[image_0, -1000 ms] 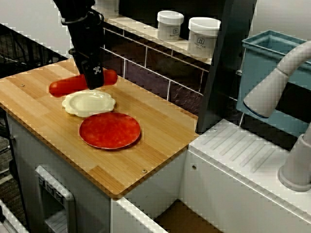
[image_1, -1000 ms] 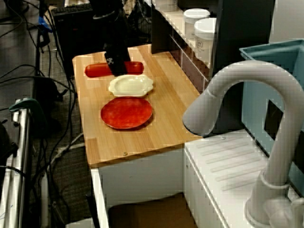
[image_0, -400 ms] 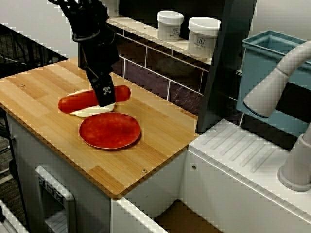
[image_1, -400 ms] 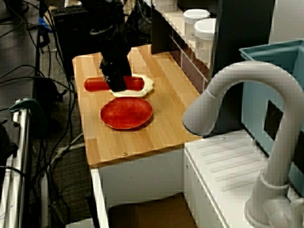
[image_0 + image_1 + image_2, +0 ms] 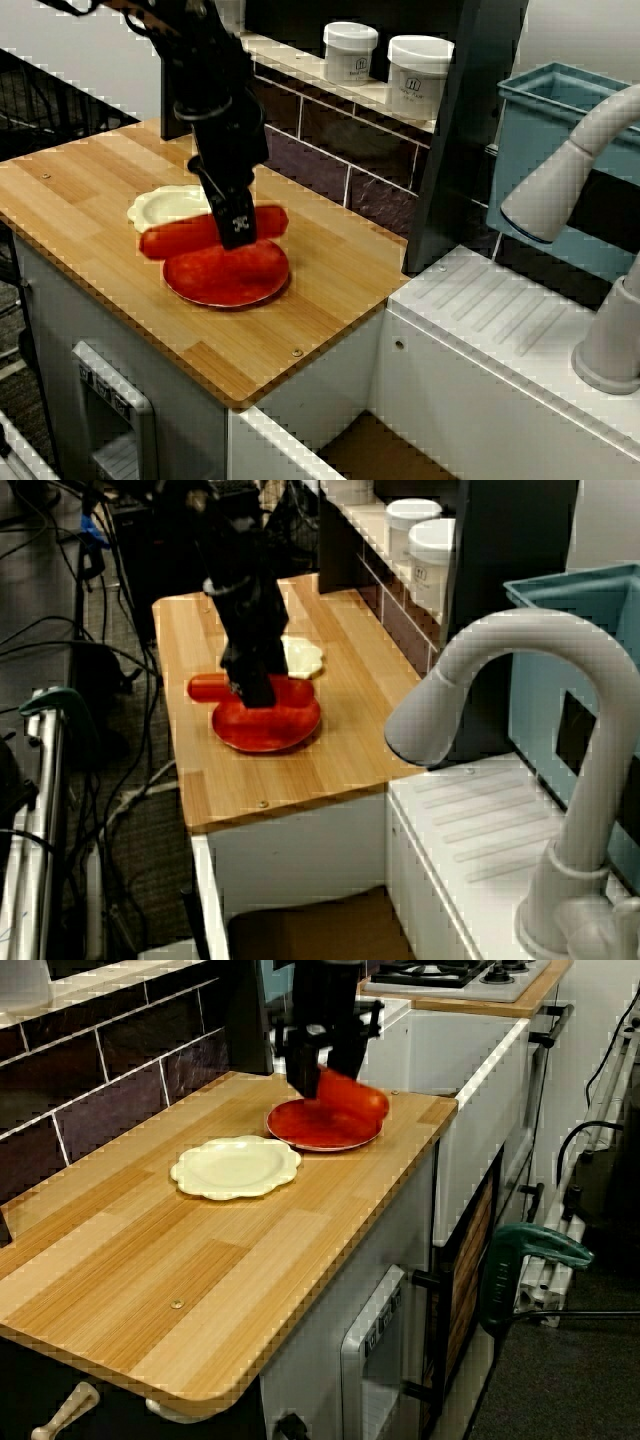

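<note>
low over red plate (image 5: 225, 283), pincer (image 5: 238, 230) gripping red sausage (image 5: 172, 240), cream plate (image 5: 163, 204) beside

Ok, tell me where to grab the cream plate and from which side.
Probably pinch the cream plate at its raised scalloped rim, coming down from above on the side away from the red plate. It lies flat and shallow on the counter, and the gripper with the red sausage crowds the other side.
</note>
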Robot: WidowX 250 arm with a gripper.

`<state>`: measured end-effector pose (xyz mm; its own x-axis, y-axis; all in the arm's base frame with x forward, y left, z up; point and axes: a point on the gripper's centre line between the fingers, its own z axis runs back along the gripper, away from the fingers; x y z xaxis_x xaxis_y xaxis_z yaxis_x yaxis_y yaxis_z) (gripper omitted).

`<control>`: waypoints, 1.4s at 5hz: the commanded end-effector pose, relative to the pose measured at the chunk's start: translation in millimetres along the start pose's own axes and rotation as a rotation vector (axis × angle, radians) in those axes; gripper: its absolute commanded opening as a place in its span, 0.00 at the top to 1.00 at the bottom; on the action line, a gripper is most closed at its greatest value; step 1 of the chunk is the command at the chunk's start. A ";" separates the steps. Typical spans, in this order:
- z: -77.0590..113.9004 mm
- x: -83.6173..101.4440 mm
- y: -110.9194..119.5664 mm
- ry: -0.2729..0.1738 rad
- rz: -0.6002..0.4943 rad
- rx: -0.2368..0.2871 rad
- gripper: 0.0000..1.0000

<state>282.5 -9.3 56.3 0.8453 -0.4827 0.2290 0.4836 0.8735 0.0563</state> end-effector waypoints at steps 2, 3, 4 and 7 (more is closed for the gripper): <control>-2.2 -11.8 9.6 0.039 0.007 0.013 0.00; 5.2 -12.4 12.7 0.029 0.023 0.004 0.00; 22.9 -12.7 20.4 -0.004 0.042 -0.015 0.00; 62.2 -19.4 84.8 -0.100 0.198 -0.073 0.00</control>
<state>306.8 69.5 107.3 0.9140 -0.2831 0.2907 0.3236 0.9407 -0.1014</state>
